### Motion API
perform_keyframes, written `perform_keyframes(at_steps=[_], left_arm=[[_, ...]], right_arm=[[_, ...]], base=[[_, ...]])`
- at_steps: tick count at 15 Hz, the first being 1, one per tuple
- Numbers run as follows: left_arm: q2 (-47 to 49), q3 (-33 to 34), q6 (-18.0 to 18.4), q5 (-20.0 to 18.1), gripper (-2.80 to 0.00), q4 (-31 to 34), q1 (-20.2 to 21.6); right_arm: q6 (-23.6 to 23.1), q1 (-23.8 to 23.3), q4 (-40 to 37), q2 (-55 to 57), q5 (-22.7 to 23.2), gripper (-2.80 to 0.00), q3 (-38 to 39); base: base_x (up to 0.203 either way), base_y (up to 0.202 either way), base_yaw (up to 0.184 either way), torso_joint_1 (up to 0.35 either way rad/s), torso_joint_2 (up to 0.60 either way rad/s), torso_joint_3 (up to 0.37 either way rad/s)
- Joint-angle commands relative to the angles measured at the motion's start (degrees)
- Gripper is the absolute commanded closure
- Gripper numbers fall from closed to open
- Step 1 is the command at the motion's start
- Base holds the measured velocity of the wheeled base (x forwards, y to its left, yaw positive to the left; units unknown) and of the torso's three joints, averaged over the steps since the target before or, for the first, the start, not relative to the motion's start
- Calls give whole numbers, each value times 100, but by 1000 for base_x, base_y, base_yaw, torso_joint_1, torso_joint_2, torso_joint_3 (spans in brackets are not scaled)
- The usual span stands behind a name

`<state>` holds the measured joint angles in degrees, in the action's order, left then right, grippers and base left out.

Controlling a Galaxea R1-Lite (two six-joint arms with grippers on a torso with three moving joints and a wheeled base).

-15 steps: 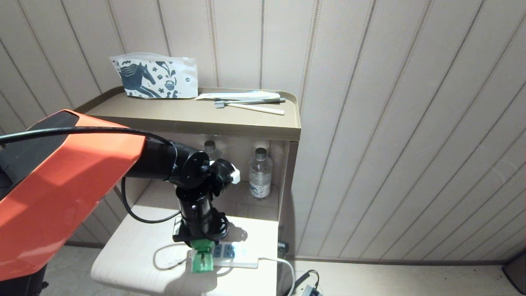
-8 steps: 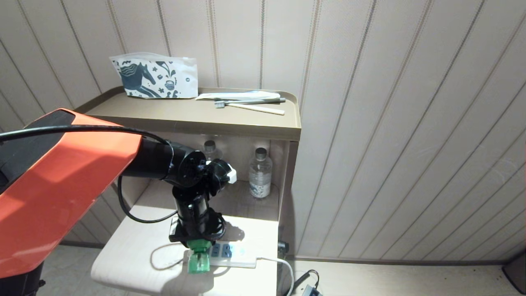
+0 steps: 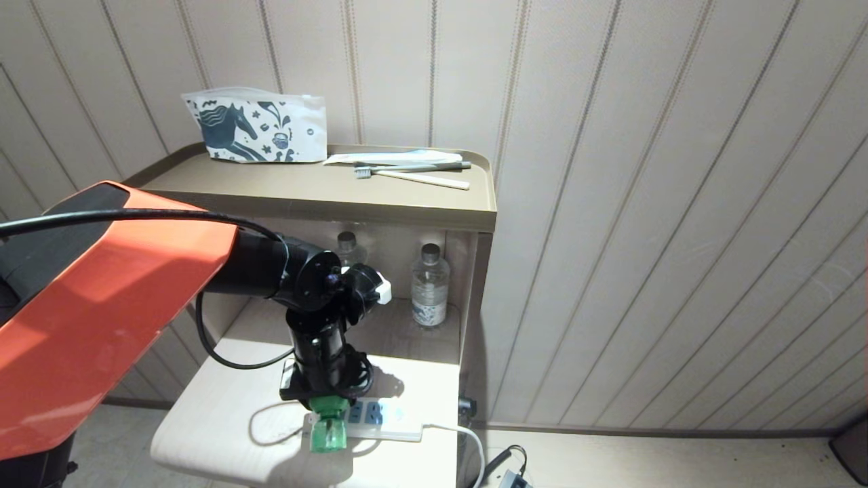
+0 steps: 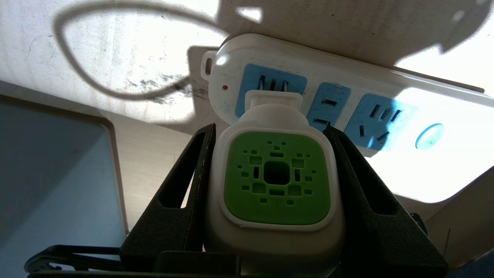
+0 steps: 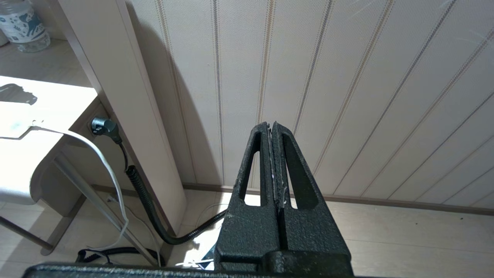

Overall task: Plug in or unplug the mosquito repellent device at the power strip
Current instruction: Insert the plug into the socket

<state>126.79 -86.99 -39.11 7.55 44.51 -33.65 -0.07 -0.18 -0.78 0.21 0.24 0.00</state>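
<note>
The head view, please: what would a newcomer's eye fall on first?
First the big orange left arm reaching in from the left, its pincer shut on the green repellent device at the left end of the power strip on the pale table. The wrist view shows the device's prongs at the end socket, bare metal showing.

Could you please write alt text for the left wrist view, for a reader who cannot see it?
The left gripper clamps the mosquito repellent device by its white-and-green head, its prongs at the end socket of the power strip. The other blue sockets are empty.
</note>
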Motion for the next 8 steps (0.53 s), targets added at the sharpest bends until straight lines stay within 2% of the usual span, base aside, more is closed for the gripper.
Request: perform_keyframes(at_steps=[1, 8], left_arm=[[103, -15, -27, 1, 0, 5, -2], [186, -82, 75, 1, 0, 5, 57]], right_arm=[[-1, 1, -1, -3, 2, 0, 0], [-1, 1, -1, -3, 2, 0, 0]], base=[[0, 0, 0, 0, 0, 0], [0, 0, 0, 0, 0, 0]])
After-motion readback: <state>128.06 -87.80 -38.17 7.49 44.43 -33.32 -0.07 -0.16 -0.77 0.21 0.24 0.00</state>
